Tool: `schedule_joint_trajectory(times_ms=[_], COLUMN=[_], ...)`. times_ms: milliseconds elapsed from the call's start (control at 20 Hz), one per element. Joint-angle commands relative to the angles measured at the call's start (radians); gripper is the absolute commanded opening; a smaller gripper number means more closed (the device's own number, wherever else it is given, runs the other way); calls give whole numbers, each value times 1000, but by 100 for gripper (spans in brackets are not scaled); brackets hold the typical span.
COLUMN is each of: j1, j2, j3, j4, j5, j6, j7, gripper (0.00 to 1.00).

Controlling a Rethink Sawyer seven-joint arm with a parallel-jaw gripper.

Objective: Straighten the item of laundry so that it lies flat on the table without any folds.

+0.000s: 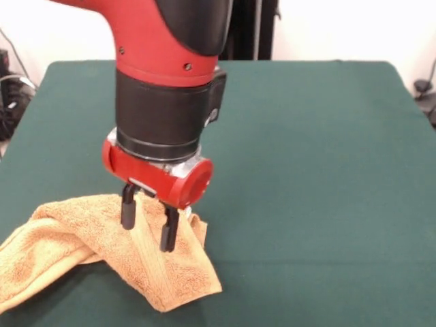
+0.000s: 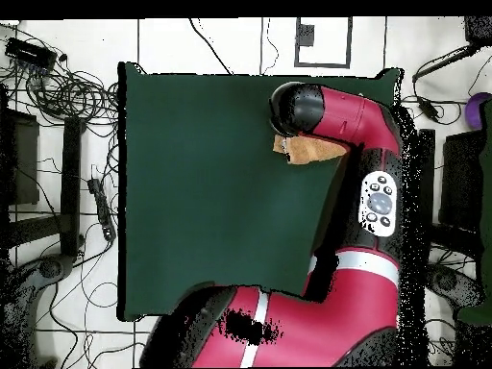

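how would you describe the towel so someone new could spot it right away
On the dark green table, look at the near corner under the red arm's gripper. The towel lies there rumpled and folded, golden-orange terry cloth, the only thing on the table.

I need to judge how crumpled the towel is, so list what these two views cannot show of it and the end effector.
- Overhead view: the arm hides most of the towel and all of the end effector.
- Front view: the towel runs off the left edge, so its outline is incomplete.
- Front view: the end effector stands open over a raised ridge; contact with the cloth cannot be told.
- The white tag barely shows in either view.
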Motion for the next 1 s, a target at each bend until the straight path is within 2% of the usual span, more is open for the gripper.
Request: schedule_joint_trajectory(times_ms=[50, 250, 400, 550, 750, 950, 1000], j1=[31, 65, 112, 141, 156, 173, 182], j2=[187, 241, 248, 252, 260, 292, 296], j3=[160, 162, 96, 56, 36, -41, -71], j4=[-14, -70, -102, -136, -143, -137, -139], j5=[70, 132, 158, 189, 203, 136, 117], j6=[102, 105, 145, 190, 180, 54, 33], j7=[88, 191, 289, 335, 326, 281, 278], gripper=[100, 100, 100, 100, 100, 100, 0])
